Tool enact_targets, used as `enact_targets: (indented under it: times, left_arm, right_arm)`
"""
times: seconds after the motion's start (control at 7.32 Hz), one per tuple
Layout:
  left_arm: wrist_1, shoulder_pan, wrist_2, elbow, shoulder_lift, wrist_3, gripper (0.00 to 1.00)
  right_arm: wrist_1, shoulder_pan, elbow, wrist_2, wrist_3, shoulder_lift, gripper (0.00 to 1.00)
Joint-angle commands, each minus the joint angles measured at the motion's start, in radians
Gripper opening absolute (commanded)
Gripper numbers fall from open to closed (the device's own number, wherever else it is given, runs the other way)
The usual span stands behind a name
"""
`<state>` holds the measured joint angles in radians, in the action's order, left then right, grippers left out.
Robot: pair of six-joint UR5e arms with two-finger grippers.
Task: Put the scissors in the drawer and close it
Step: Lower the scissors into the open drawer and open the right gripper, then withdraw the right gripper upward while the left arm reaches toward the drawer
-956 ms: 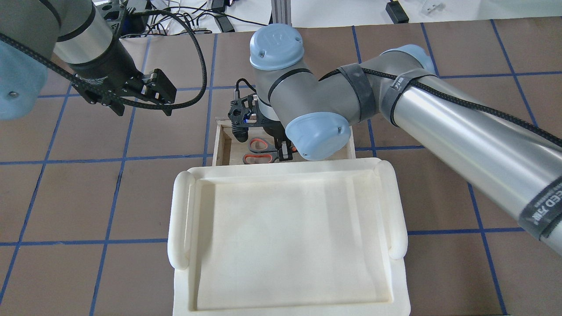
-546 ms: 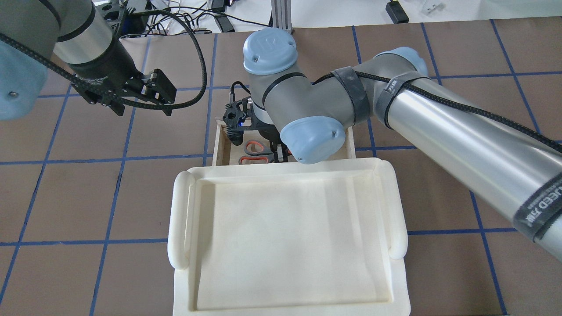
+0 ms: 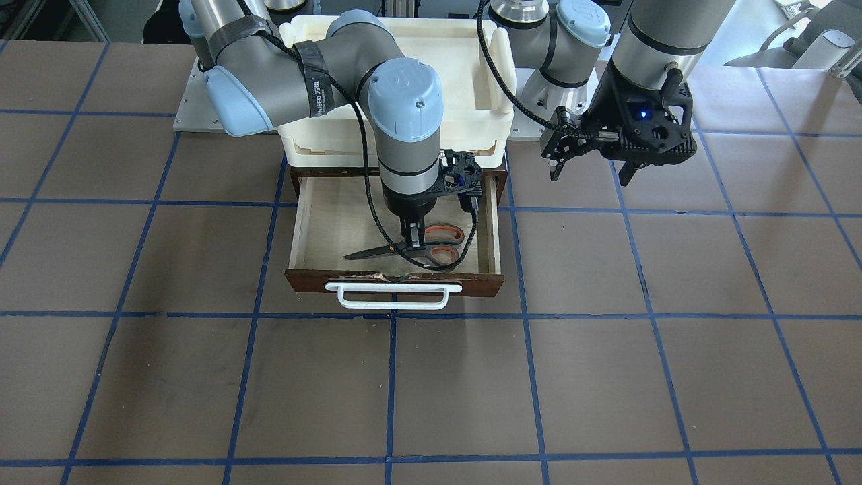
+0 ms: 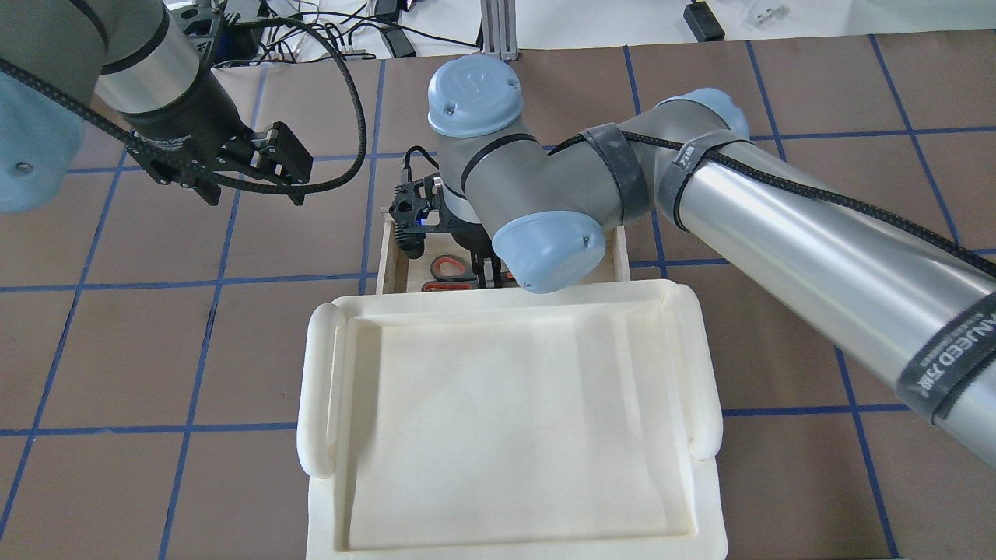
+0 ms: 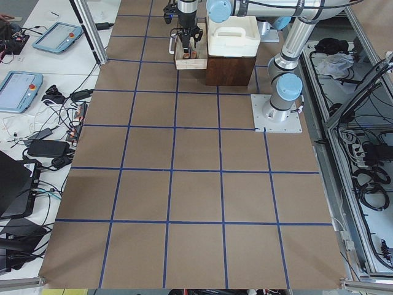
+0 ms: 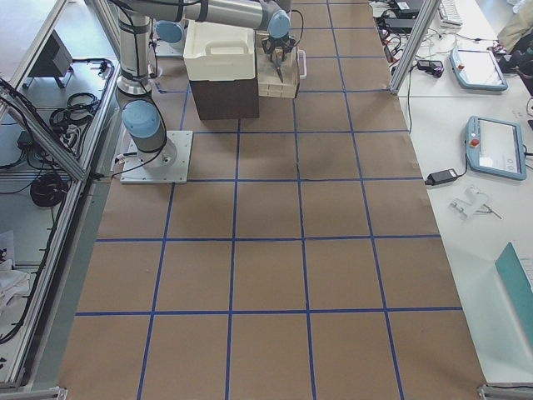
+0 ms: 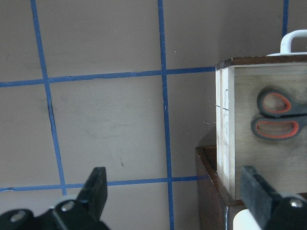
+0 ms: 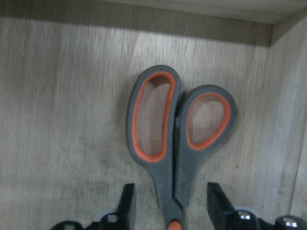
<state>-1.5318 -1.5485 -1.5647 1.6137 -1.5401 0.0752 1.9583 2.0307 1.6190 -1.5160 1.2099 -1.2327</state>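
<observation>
The scissors point(image 3: 438, 244), grey with orange-red inner loops, lie flat on the pale floor of the open dark brown drawer point(image 3: 296, 229), near its white bar handle point(image 3: 394, 296). My right gripper point(image 3: 414, 239) reaches down into the drawer. In the right wrist view its fingers point(image 8: 128, 206) stand either side of the scissors' neck point(image 8: 165, 143) with gaps, so it is open. In the overhead view the scissors point(image 4: 451, 267) are partly hidden by the right arm. My left gripper point(image 4: 253, 183) hovers open and empty beside the drawer. The left wrist view shows the scissors point(image 7: 278, 117) too.
A cream-white plastic tray point(image 4: 319, 389) sits on top of the dark cabinet that holds the drawer and hides the drawer's back part from overhead. Brown table surface with blue grid lines lies all around. Cables and tablets lie beyond the table's far edge.
My right gripper and the scissors have shifted slightly left and lower in the drawer. The left arm has not moved.
</observation>
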Motion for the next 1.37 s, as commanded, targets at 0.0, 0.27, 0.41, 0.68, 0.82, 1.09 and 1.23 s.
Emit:
enact_targets:
  times: [0.0,0.27,0.41,0.68,0.82,1.09,1.23]
  left_arm:
    - [0.001,0.001,0.000,0.000,0.000,0.000,1.00]
    - [0.002,0.008,-0.002,-0.002,-0.002,0.002,1.00]
    - [-0.002,0.005,0.000,-0.002,-0.005,0.000,1.00]
    - [0.002,0.008,0.005,-0.008,-0.020,0.002,1.00]
    - [0.001,0.010,0.002,-0.008,-0.023,0.002,1.00]
    - [0.005,0.010,0.000,-0.017,-0.038,0.005,1.00]
    - [0.013,0.010,-0.029,-0.024,-0.037,0.005,1.00]
  right_arm:
    - [0.002,-0.001,-0.004,-0.009,-0.007,-0.017,1.00]
    - [0.007,-0.004,-0.008,-0.012,-0.135,-0.056,1.00]
    - [0.002,-0.010,-0.021,-0.018,-0.177,-0.068,1.00]
    - [-0.004,-0.026,-0.037,-0.054,-0.287,-0.094,1.00]
    - [-0.013,-0.044,-0.036,-0.105,-0.346,-0.119,1.00]
    - [-0.015,-0.122,-0.034,-0.107,-0.448,-0.168,1.00]
    - [-0.018,-0.170,-0.030,-0.108,-0.516,-0.198,1.00]
